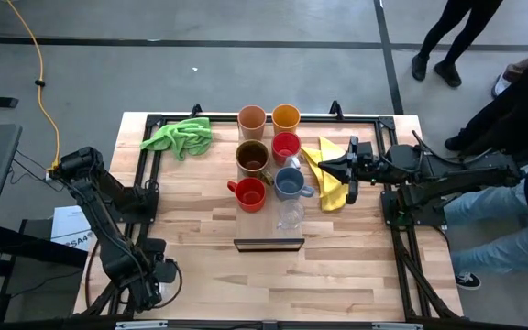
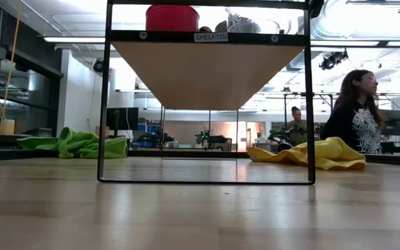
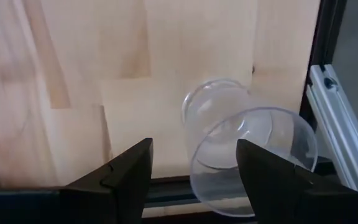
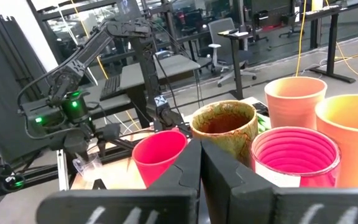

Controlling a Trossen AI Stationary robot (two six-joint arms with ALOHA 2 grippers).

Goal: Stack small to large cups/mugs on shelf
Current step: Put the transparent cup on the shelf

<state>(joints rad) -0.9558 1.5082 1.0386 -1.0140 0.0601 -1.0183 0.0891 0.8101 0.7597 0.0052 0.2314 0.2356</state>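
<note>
Left wrist view showed the left gripper [image 3: 191, 171] with its jaws spread apart, one finger to the left of and the other over the mouth of a small clear glass [image 3: 247, 149] standing upright at the table's edge, beside the frame rail. No finger visibly touched the glass. The right gripper [image 4: 199, 155] was pressed together and empty, hovering near the cups on the shelf [image 1: 266, 223].

In the high view, the shelf carried a peach tumbler [image 1: 251, 117], an orange tumbler [image 1: 286, 116], a brown mug [image 1: 252, 157], two red mugs [image 1: 285, 146] and [image 1: 249, 193], a grey-blue mug [image 1: 290, 183] and a second clear glass [image 1: 290, 215]. A green cloth [image 1: 180, 136] and a yellow cloth [image 1: 328, 174] lay on the table beside the shelf.

Handling assessment: the upright glass appeared light, rigid and smooth-walled, so it would likely slip or tip under uneven pressure. Being thin and transparent, it was probably breakable. Recommended hold: across the side wall near mid-height, with the fingers square to the axis.

Legible writing: a label on the shelf's front edge in the low view read "SHELF1(3)" [image 2: 210, 37]. A sheet on the floor beside the left arm showed "SA4" [image 1: 76, 240].
</note>
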